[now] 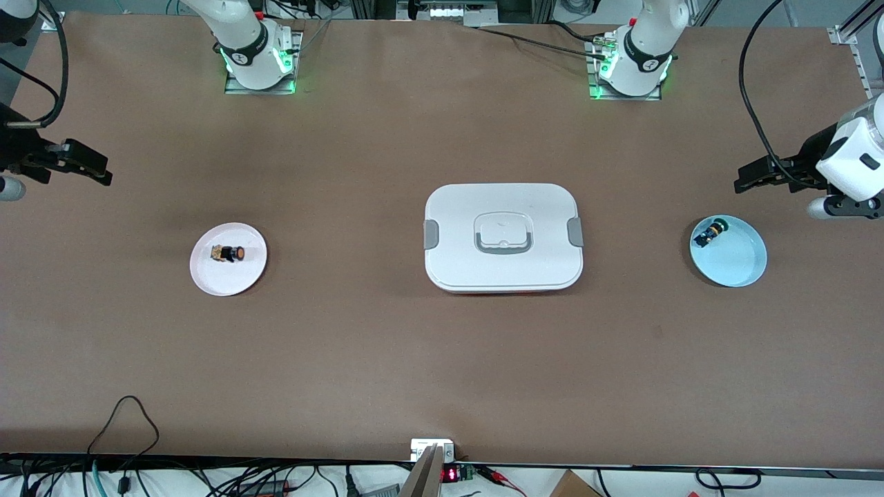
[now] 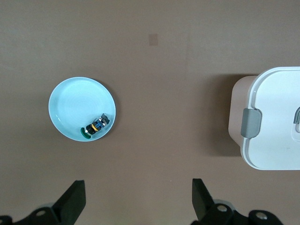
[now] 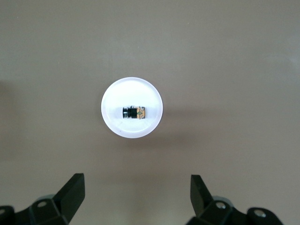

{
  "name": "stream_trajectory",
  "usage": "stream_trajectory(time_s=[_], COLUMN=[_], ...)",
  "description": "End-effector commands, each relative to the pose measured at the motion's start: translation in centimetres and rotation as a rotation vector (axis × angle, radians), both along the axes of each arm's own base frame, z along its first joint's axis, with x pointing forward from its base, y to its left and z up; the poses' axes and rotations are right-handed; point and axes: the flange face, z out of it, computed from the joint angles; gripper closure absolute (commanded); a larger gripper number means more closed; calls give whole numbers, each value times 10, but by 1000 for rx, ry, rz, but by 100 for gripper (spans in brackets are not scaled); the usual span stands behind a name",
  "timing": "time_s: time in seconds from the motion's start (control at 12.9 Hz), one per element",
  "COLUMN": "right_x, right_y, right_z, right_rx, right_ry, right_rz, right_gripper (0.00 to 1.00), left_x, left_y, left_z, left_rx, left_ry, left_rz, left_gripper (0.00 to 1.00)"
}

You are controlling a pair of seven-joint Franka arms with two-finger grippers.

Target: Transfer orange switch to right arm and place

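The orange switch (image 1: 230, 253) lies on its side on a small white plate (image 1: 210, 276) in the left half of the front view, a little below mid-height, toward the right arm's end of the tabletop (image 1: 387, 359). Its orange cap faces the middle of the tabletop and its tan end points the other way. In the right wrist view the same switch (image 3: 133, 112) sits near the centre of the white plate (image 3: 112, 124).

The right tool (image 1: 86, 166) hangs at the left edge of the front view, above the plate's height in the frame, fingers spread wide and holding nothing; its two dark fingertips (image 3: 72, 190) show wide apart at the bottom of the right wrist view.

The left tool (image 1: 756, 176) hangs at the right edge of the front view, just above a light blue plate (image 1: 742, 269), fingers likewise spread wide and empty. A small black switch with blue and green parts (image 1: 710, 233) lies at that plate's upper left rim. A white lidded box with grey latches (image 1: 503, 236) rests in the middle of the frame, well apart from both plates
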Motion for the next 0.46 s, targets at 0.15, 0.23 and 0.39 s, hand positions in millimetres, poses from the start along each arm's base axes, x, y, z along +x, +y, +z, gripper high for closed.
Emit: stream_trajectory(time_s=[0.15, 0.23, 0.39], right_x=[-11, -12, -10], right_y=[1, -2, -1], right_z=[25, 26, 27], right_rx=[1, 2, -2], right_ry=[-26, -25, -31], right_rz=[-3, -10, -9], right_gripper=[0, 0, 0], left_x=[-2, -2, -2], left_y=[1, 2, 1], left_z=[8, 8, 8], left_rx=[-16, -16, -16], left_ry=[-2, -2, -2], left_rz=[2, 4, 2], left_gripper=[0, 0, 0])
